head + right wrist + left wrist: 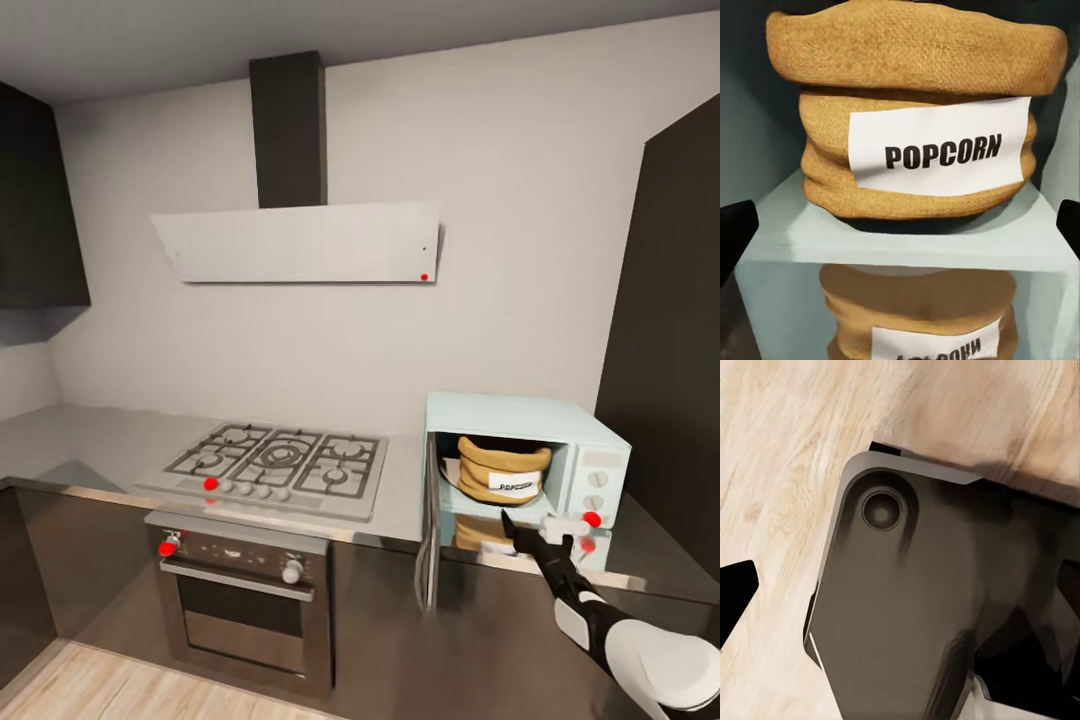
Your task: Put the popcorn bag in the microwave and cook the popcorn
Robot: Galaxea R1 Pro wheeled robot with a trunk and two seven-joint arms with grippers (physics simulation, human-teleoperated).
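One popcorn bag (503, 470) is seen upright inside the open microwave (528, 418), which stands on the worktop (95, 440). Just before it, the right fingers (532, 539) are spread apart, empty. The left fingers (733, 598) are spread apart too.

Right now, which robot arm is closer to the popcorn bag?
The right. Its gripper is just in front of the popcorn bag, which sits inside the open microwave. The left wrist camera faces the wooden floor, away from it.
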